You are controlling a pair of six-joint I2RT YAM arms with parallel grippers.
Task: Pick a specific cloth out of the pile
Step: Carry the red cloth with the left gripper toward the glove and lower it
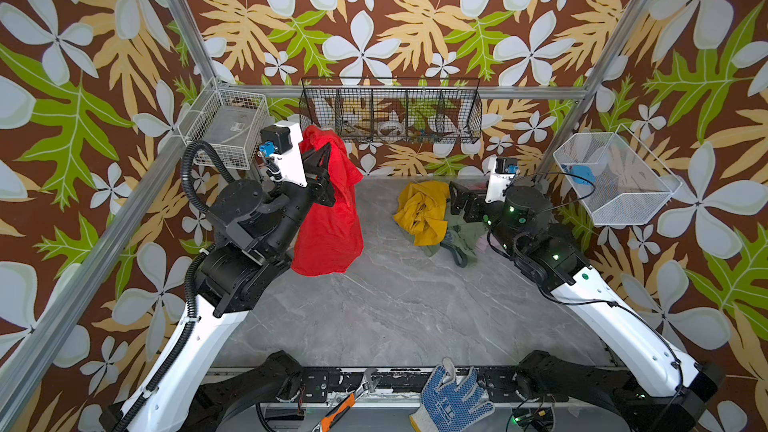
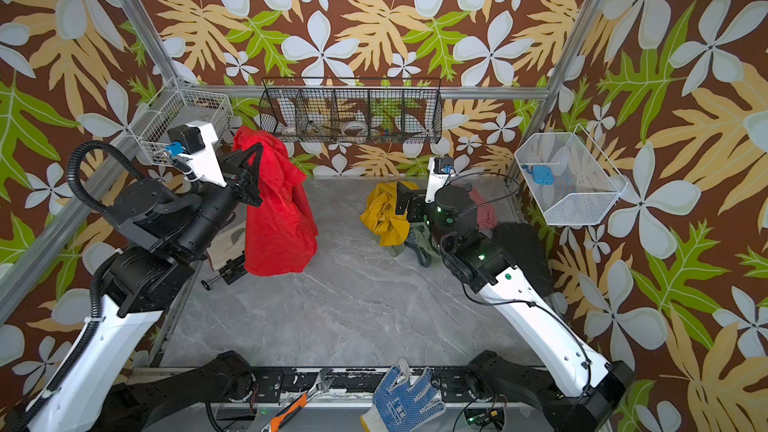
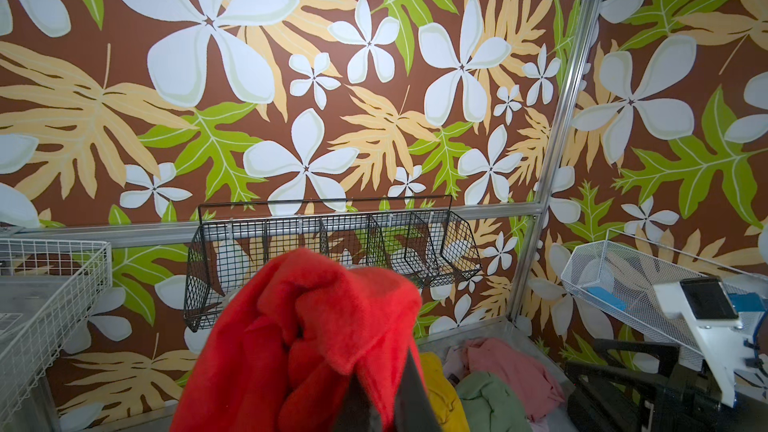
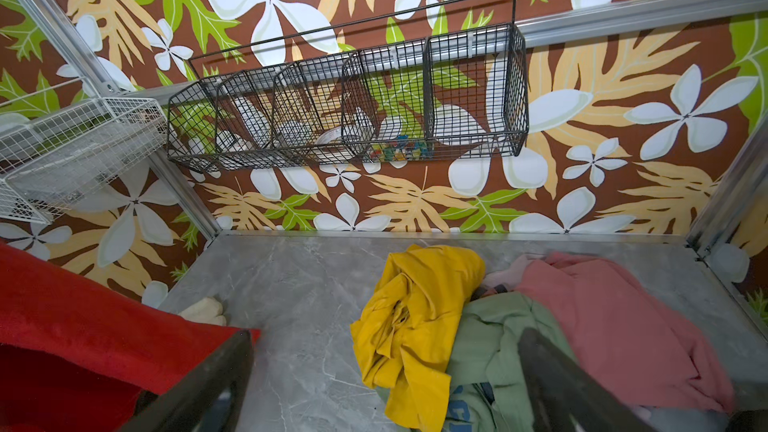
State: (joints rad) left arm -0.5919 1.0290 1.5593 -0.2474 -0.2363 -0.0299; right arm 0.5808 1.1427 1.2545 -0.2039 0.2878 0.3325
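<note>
Floral brown wallpaper (image 1: 374,14); grey marble tabletop (image 1: 395,305); black wire basket (image 1: 390,110) on back wall.

No legible text — anywhere.

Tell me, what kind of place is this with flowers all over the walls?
Probably a robot test booth, not a home. Metal frame posts hold the flowery walls, a left arm and a right arm stand at a grey tabletop, and a wire basket hangs on the back wall.

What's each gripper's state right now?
Left gripper: shut on the red cloth.
Right gripper: open, holding nothing, well above the pile.
</note>
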